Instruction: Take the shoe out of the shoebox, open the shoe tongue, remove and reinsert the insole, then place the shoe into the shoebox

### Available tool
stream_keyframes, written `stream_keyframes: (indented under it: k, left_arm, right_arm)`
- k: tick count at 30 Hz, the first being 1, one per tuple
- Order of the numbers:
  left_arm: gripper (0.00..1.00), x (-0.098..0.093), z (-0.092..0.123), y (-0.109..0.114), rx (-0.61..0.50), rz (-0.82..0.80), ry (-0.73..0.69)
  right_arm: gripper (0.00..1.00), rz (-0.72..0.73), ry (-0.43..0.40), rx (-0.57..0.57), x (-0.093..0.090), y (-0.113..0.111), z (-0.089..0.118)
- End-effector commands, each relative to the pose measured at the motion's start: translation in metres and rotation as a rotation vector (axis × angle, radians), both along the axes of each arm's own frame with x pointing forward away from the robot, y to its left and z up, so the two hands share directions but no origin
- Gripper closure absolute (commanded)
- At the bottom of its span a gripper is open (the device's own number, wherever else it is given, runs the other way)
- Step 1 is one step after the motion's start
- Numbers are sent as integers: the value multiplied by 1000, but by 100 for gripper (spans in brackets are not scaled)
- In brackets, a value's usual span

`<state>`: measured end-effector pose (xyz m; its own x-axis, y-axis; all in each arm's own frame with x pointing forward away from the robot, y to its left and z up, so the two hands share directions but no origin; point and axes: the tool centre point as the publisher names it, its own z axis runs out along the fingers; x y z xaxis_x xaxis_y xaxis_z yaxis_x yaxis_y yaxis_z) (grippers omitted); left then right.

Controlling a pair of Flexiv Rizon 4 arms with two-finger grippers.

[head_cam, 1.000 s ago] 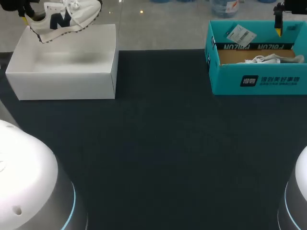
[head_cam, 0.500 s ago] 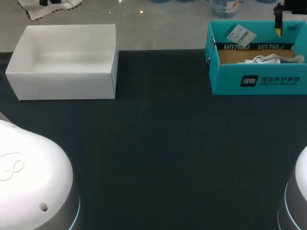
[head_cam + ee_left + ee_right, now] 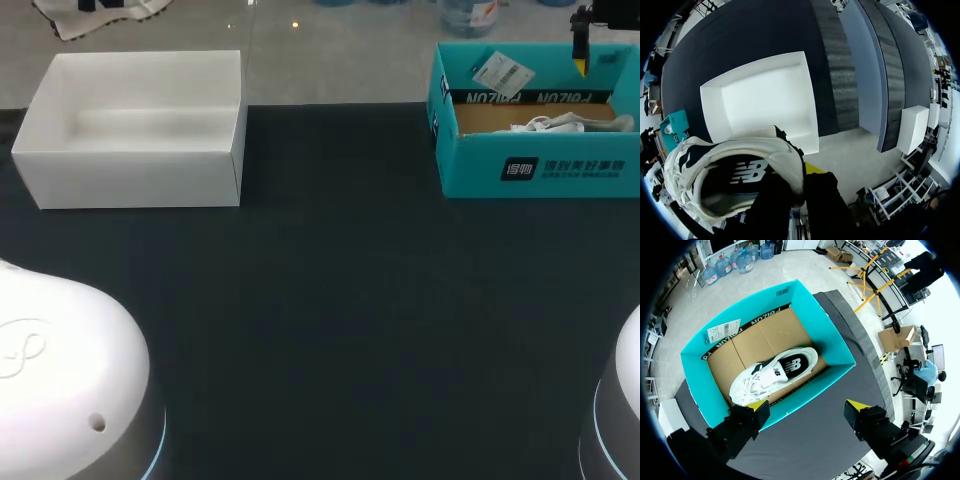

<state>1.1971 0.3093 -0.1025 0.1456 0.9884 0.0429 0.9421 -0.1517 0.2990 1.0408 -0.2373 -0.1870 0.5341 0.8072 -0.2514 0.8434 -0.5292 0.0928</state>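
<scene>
We have a broad band of dark counter (image 3: 340, 320) between the white box (image 3: 130, 175) at far left and the teal shoebox (image 3: 480, 170) at far right, well apart. Both boxes stand open-topped, walled on four sides; a white shoe (image 3: 775, 372) lies across the teal one's floor, leaving gaps along its walls

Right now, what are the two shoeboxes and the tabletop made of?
White shoebox: likely matte paperboard; thin, crisp folded walls.
Teal shoebox: cardboard, printed teal outside, bare brown inside.
Tabletop: dark matte mat, maybe foam or fabric; no glare.
</scene>
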Motion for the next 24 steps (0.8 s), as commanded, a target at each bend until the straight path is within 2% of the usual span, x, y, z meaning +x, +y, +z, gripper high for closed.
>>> stream_keyframes:
  k: [1,7,14,19,24]
  left_arm:
    - [100,-38,-7,-15,36,-20,-60]
    - [100,-112,-16,-46,78,-60,-25]
    - [100,-193,-22,-82,62,-100,-17]
    - [100,-241,-32,-111,61,-138,-19]
    - [100,-279,-41,-145,48,-180,-16]
  right_arm:
    - [0,-1,-1,0,0,0,0]
    - [0,-1,-1,0,0,0,0]
    - [0,-1,-1,0,0,0,0]
    - [0,-1,-1,0,0,0,0]
    - [0,-1,-1,0,0,0,0]
